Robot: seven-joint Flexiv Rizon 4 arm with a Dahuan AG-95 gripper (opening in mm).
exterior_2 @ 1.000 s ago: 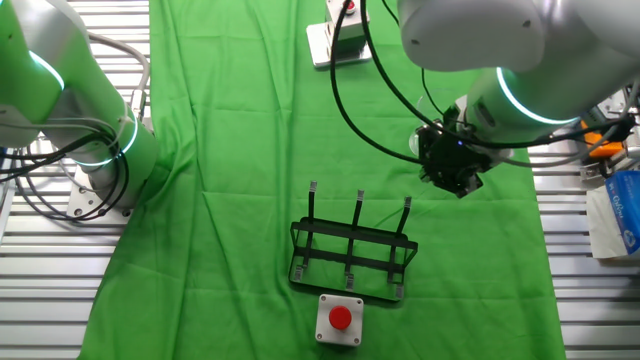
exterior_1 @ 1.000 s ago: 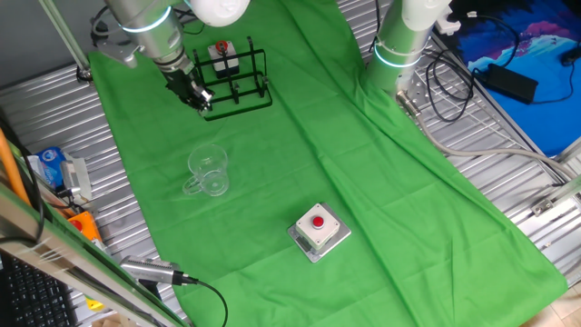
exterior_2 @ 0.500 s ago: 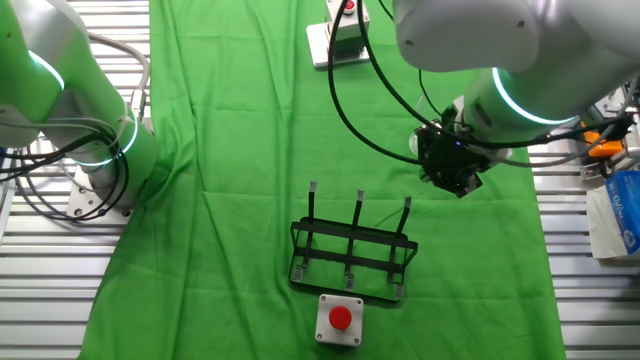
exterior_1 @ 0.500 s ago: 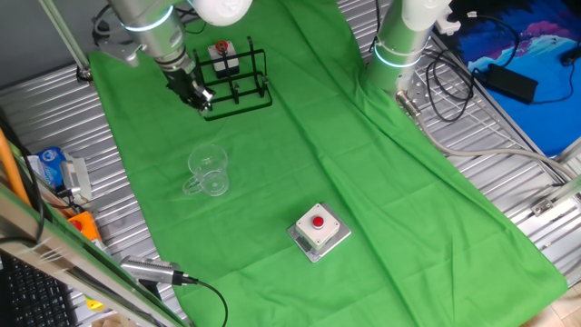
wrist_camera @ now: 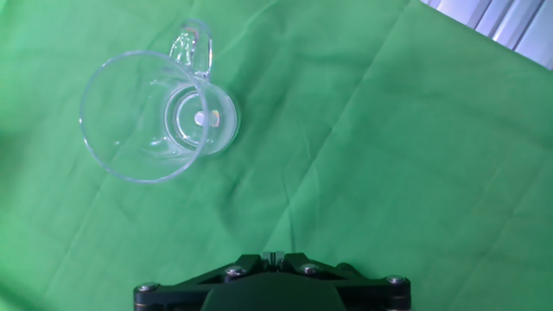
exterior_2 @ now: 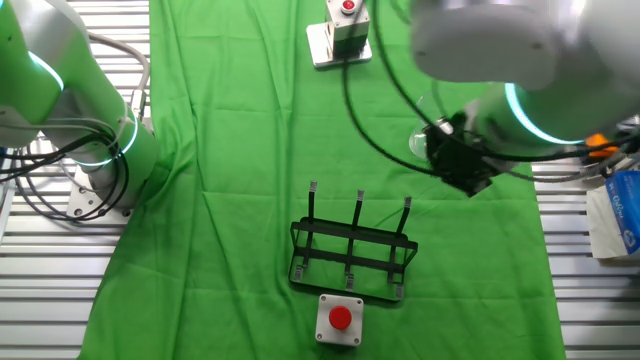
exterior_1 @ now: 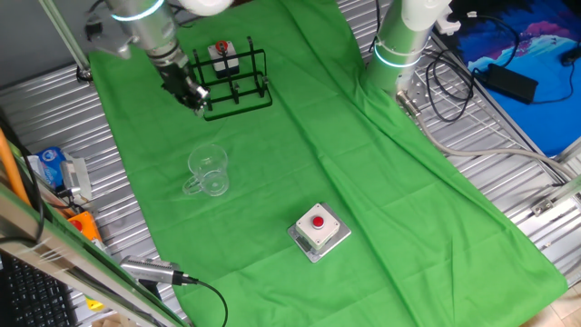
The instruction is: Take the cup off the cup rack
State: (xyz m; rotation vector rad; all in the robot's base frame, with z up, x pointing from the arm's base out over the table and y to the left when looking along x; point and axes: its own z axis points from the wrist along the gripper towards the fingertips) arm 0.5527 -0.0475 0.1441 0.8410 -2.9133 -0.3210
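Cup [exterior_1: 208, 171] stands upright on the green cloth [exterior_1: 363, 182], well apart from the rack [exterior_1: 235, 80], unchanged from earlier, while the gripper [exterior_1: 192, 96] has shifted slightly up and away beside the rack, holding nothing; its jaws are closed.

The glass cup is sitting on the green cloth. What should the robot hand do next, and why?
Probably just lift up and away. The cup stands upright on the green cloth, apart from the cup rack, whose pegs look bare, and the hand isn't touching it. The job looks done.
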